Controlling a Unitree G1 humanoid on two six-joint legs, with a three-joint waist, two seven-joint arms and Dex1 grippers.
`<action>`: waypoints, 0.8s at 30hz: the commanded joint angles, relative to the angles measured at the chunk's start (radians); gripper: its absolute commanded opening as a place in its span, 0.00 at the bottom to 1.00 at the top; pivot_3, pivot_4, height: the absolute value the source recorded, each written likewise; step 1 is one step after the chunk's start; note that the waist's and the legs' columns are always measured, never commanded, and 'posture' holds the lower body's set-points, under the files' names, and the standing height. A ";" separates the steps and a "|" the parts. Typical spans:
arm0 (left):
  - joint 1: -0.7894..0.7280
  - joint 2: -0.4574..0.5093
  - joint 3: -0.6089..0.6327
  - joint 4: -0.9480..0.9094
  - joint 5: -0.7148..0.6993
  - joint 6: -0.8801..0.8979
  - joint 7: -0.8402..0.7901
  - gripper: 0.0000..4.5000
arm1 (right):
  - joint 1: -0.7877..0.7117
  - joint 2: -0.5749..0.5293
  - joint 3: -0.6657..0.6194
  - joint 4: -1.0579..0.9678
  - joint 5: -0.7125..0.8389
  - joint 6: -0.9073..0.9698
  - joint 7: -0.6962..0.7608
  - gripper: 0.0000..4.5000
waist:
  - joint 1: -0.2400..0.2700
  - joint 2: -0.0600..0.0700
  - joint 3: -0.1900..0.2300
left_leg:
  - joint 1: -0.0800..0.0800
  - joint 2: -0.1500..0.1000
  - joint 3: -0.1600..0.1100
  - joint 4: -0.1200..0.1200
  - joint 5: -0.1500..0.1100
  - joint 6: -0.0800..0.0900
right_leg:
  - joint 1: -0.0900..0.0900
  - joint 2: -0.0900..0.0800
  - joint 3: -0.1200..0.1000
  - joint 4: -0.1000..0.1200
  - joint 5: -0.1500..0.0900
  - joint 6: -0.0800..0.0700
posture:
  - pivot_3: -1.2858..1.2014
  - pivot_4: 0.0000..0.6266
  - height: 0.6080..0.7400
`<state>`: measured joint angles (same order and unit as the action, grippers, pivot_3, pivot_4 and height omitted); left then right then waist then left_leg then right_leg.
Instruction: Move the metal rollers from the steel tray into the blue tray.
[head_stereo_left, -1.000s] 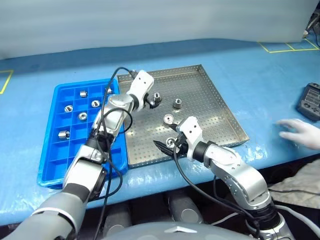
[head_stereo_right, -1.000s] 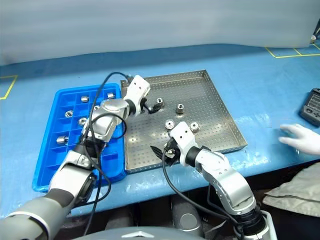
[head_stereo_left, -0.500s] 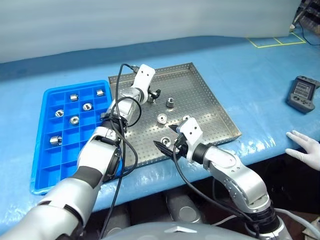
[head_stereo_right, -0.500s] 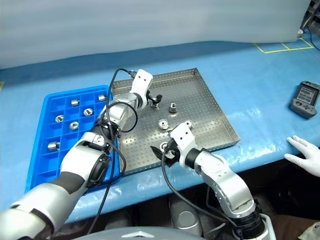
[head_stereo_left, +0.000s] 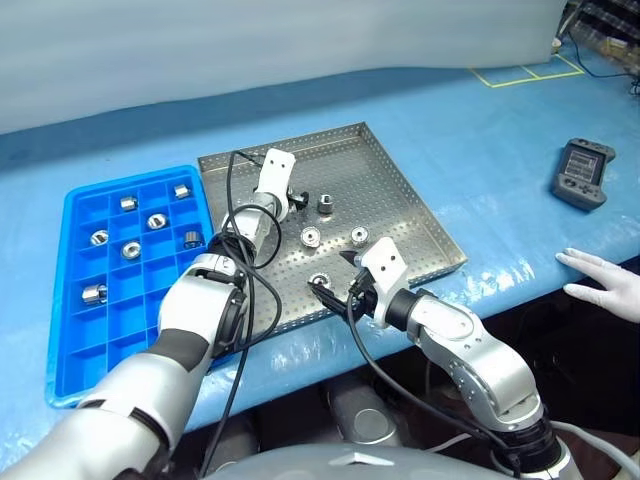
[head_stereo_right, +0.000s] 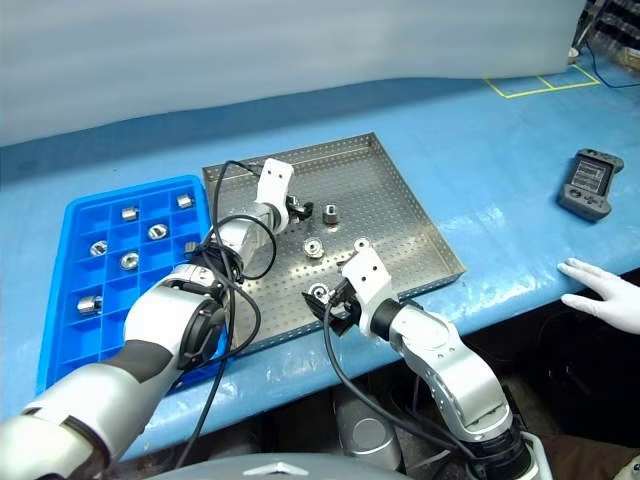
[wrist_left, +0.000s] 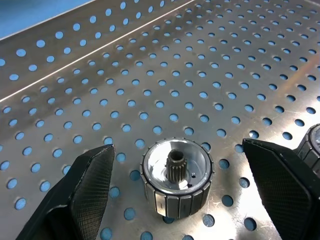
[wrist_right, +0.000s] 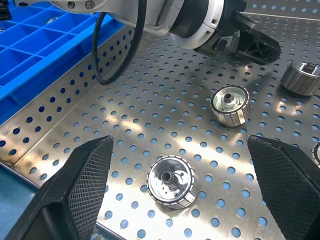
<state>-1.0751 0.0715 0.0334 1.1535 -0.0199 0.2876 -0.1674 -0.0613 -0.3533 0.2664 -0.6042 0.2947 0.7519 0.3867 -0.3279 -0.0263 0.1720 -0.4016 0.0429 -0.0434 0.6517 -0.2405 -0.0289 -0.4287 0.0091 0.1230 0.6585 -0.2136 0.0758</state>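
Jaws apart, left gripper (wrist_left: 175, 200) has dropped around a roller (wrist_left: 176, 177) (right gripper (wrist_right: 175, 200) unmoved, apart).

No legible text or labels anywhere.

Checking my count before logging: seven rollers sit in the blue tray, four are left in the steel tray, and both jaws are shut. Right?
Not quite: both sets of jaws stand open, not shut. The left wrist view shows the left gripper wide around a roller, untouched. The seven in the blue tray and four in the steel tray are correct.
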 joint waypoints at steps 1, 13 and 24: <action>-0.007 -0.003 0.021 0.006 -0.008 -0.016 0.017 0.91 | -0.004 -0.002 -0.012 -0.048 0.005 -0.004 -0.002 1.00 | -0.003 0.000 0.000 | 0.000 0.000 0.000 0.000 0.000 0.000 | 0.000 0.000 0.000 0.000 0.000 0.000 | 0.39 0.24 1.00; 0.011 0.004 0.064 0.003 -0.028 0.022 0.042 0.38 | -0.014 0.002 -0.005 -0.034 0.005 -0.007 0.004 1.00 | -0.013 0.000 0.000 | 0.001 0.000 0.000 -0.001 0.000 0.000 | 0.000 0.000 0.000 0.000 0.000 0.000 | 0.40 0.24 1.00; 0.173 0.028 0.078 -0.621 -0.128 0.118 -0.050 0.38 | -0.051 0.011 0.024 -0.003 0.012 -0.009 0.038 1.00 | 0.006 0.000 0.001 | 0.001 0.000 0.000 -0.003 0.000 0.000 | -0.001 0.000 0.001 0.000 0.000 0.000 | 0.44 0.24 1.00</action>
<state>-0.9090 0.0824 0.0981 0.7085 -0.1198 0.3785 -0.2077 -0.0996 -0.3477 0.2885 -0.5966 0.2980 0.7519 0.4147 -0.3221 -0.0260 0.1726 -0.4005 0.0433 -0.0431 0.6482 -0.2404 -0.0292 -0.4295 0.0091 0.1241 0.6590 -0.2138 0.0758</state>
